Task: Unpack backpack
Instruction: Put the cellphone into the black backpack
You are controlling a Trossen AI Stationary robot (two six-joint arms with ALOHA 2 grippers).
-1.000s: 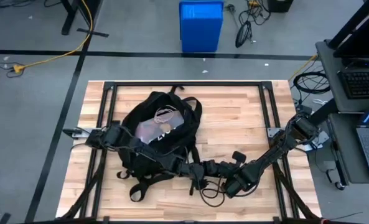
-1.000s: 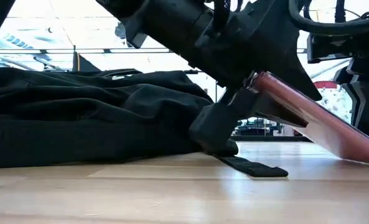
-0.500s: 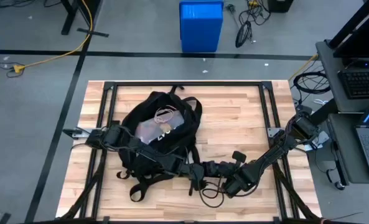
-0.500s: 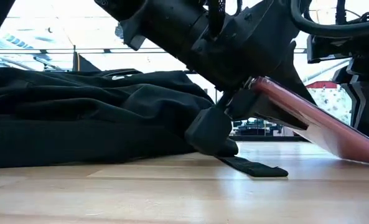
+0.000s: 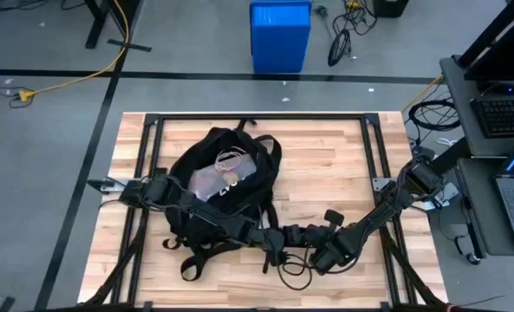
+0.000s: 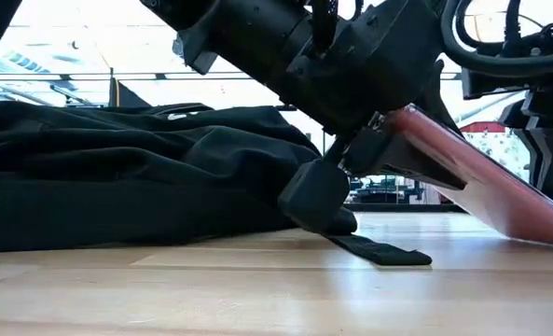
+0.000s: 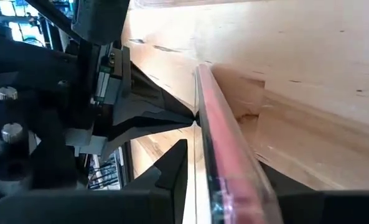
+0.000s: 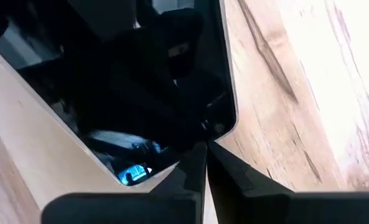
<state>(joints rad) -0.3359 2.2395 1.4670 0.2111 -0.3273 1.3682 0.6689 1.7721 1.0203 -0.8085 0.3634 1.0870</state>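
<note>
The black backpack (image 5: pixel 222 186) lies flat on the wooden table, left of the middle, its opening showing a clear pouch (image 5: pixel 226 169). Near the front edge, right of the backpack, a flat tablet (image 6: pixel 472 182) with a pinkish-red back and a glossy black screen (image 8: pixel 140 81) stands tilted. My left gripper (image 5: pixel 284 237) reaches over the backpack and is shut on the tablet. My right gripper (image 5: pixel 319 257) comes from the right, shut, with its tips at the tablet's rim. My left gripper pinches the tablet's raised end (image 6: pixel 397 121) between its two fingers, one on each face, seen edge-on (image 7: pixel 231 180) in the left wrist view. The tablet slopes down toward the table's right; its low end leaves the low view near the tabletop. My right gripper has its shut fingertips (image 8: pixel 200 155) against the tablet's silver rim (image 8: pixel 218 127) near a corner of the screen. It meets the short edge. Whether it grips or only presses, I cannot tell.
A loose black strap (image 6: pixel 379 250) of the backpack lies on the wood under the tablet. A black cable loop (image 5: pixel 296 270) lies near the front edge. Bare wood (image 5: pixel 335 165) stretches right of the backpack. A blue bin (image 5: pixel 280 35) stands on the floor beyond the table.
The tablet stays tilted in my left gripper's hold. My right arm has shifted a little, while both grippers remain shut.
</note>
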